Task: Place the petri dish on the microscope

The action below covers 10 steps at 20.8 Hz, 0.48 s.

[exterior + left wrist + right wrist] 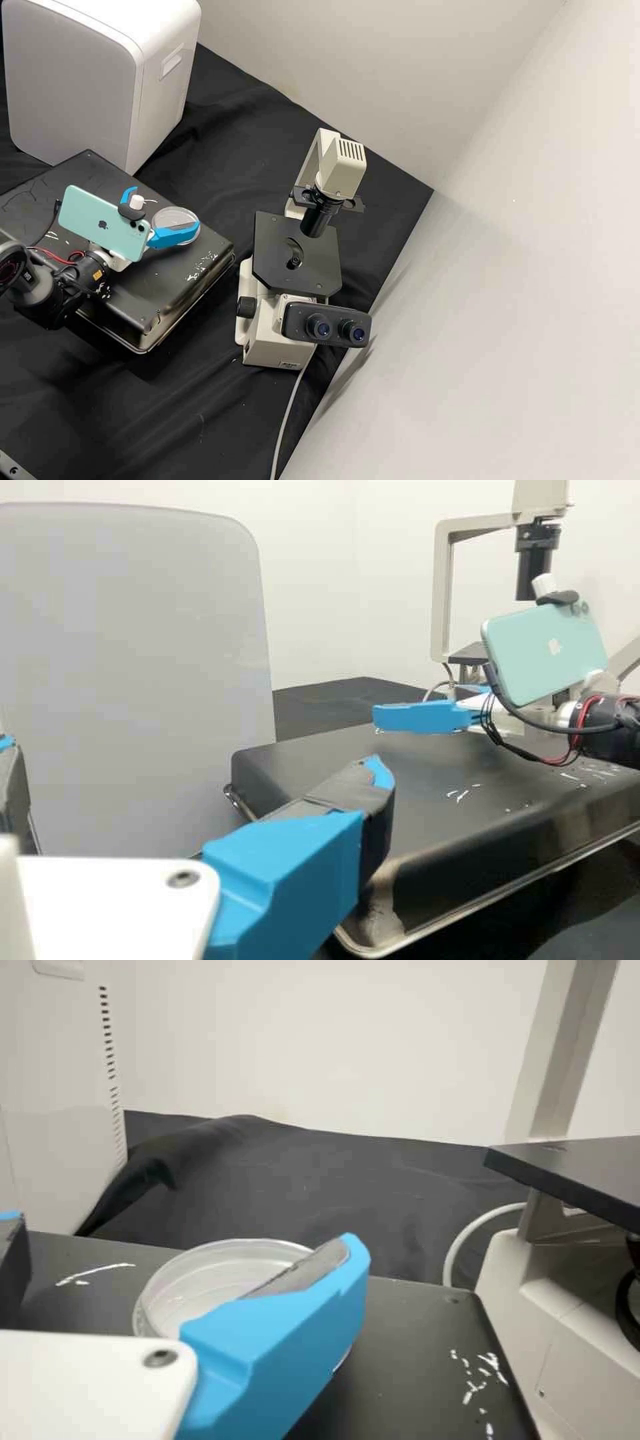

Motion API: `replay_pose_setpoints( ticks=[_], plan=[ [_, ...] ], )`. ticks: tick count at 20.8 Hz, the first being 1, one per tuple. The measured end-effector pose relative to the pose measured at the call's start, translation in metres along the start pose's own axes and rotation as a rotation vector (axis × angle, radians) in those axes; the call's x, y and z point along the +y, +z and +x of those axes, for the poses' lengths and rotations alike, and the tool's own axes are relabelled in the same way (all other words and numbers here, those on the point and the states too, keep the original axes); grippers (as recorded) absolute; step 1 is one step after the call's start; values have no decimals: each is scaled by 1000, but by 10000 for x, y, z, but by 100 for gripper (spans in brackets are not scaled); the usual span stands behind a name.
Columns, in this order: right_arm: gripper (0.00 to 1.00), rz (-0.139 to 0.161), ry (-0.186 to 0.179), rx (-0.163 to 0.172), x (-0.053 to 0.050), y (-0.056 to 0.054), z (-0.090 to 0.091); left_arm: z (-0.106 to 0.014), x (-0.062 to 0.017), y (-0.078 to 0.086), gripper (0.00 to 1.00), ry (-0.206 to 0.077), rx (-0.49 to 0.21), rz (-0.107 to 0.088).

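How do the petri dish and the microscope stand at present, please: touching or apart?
Apart. The high view shows the petri dish lying on the black tray, with bare tray between it and the microscope.

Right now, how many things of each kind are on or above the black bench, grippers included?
Clear round plastic petri dish: 1
Beige and black microscope: 1
Black tray: 1
White box-shaped appliance: 1
Teal phone on an arm: 1
Blue-fingered white grippers: 2, left gripper and right gripper
Total: 7

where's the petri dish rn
High view: the petri dish sits on the black tray left of the microscope, with the right gripper open around it.
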Motion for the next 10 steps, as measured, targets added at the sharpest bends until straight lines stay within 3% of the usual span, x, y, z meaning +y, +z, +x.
replay_pose_setpoints(
  ticks=[5,10],
  plan=[
    [100,1,21,-28,71,72,31,0,0,0,100,0,0,0],
    [100,3,20,-70,82,184,105,0,0,0,100,0,0,0]
  ],
)
